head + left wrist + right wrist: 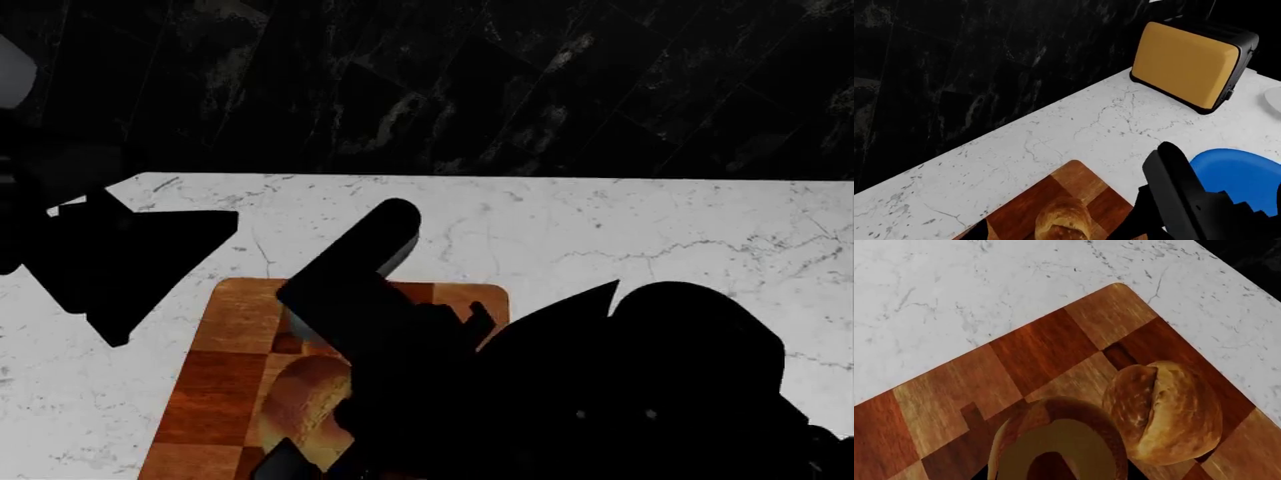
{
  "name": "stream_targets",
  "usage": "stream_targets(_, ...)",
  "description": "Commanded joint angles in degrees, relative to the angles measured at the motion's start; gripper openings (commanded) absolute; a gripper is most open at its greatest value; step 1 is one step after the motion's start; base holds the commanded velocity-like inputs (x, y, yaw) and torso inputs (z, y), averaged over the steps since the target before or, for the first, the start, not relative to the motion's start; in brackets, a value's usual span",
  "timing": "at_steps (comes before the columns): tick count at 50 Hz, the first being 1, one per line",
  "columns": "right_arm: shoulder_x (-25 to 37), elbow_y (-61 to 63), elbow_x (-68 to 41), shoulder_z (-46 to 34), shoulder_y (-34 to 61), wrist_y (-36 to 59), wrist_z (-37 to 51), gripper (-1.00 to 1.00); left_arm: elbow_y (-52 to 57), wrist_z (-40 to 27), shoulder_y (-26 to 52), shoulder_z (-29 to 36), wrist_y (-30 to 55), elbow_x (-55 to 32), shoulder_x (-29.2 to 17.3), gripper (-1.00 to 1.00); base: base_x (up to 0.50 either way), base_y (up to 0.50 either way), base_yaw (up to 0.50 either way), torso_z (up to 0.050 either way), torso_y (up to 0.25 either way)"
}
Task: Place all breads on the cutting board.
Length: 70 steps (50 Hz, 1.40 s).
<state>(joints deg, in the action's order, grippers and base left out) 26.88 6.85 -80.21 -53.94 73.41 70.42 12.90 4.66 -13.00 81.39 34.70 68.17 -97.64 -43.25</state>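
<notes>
Two loaves (1164, 410) lie touching on the cutting board (954, 400), white bench (954, 295) open around it; hand grips unreadable.

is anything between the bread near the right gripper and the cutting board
Nothing visible. In the right wrist view one bread already lies on the cutting board, and the second bread is right beside it over the board, close under the camera. Whether the right gripper is shut on it cannot be told.

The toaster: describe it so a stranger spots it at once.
Follow the white marble counter back to the black marble wall. There stands the toaster, beyond the blue plate and the wooden board. It is the only boxy upright thing: mustard-yellow side, black casing.
</notes>
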Motion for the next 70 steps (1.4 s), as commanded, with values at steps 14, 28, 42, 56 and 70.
stream_targets(14,-1.57,-0.72,0.47,-2.40,-3.36,0.83,0.04,1.00,1.34,-0.30,-1.48,0.07,-1.11,-0.64,-0.45,1.00,0.00,0.00,0.00,0.000,0.000)
stream_targets(28,3.18,4.86,-12.33,2.75,2.11,5.40,9.33,1.00,0.90,-0.88,-0.10,0.15,-1.03,-1.20,-0.13,1.00,0.00,0.00,0.00,0.000,0.000)
stream_targets(42,6.25,6.40,-18.89,3.94,7.56,7.76,13.62,1.00,-0.87,2.12,1.15,1.02,-1.21,2.09,0.64,1.00,0.00,0.00,0.00,0.000,0.000)
stream_targets(56,13.47,9.00,-31.55,7.23,13.94,6.25,20.92,1.00,1.35,2.40,1.82,2.13,-0.97,4.40,0.79,1.00,0.00,0.00,0.00,0.000,0.000)
stream_targets(70,22.31,9.61,-38.31,12.37,20.36,3.47,23.89,1.00,6.69,-8.06,1.21,0.13,-1.64,-1.11,-3.06,1.00,0.00,0.00,0.00,0.000,0.000)
